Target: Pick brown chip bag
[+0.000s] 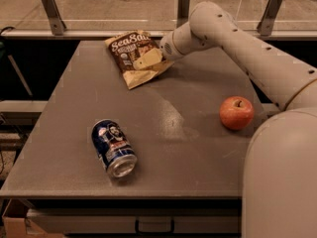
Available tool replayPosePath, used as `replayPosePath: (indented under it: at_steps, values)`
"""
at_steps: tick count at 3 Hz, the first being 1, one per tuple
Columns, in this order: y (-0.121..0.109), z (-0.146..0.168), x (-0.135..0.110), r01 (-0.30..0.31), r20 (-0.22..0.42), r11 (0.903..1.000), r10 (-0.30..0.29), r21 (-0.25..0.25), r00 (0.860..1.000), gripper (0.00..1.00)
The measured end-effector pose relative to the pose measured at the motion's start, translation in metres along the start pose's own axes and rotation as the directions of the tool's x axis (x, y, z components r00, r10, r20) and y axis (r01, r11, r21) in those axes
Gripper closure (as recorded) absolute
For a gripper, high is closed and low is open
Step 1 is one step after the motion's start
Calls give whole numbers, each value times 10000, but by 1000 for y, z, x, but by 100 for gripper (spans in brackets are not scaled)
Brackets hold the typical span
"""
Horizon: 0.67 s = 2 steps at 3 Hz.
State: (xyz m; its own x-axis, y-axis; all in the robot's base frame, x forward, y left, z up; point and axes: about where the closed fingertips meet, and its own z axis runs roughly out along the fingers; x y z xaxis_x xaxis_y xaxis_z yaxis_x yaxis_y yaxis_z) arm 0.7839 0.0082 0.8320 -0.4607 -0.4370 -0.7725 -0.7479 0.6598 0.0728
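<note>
The brown chip bag (127, 47) lies flat at the far edge of the grey table (168, 118), left of centre, with white "Sea Salt" script and a tan lower edge. My gripper (146, 59) reaches in from the right and rests low over the bag's right half, covering part of it. The white arm (233, 38) runs from the right side of the view across the table's far right corner to the bag.
A blue soda can (114, 148) lies on its side near the front left of the table. A red apple (237, 112) sits at the right edge, close to my arm. A railing with metal posts (51, 8) runs behind the table.
</note>
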Motion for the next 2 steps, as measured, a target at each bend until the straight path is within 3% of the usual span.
replayPosePath:
  at_steps: [1,2]
  values:
    - [4,-5,-9,47,432,9999,-40,-154,9991,40]
    - [19,-19,-22,764,801,9965,-735,-335,9941,63]
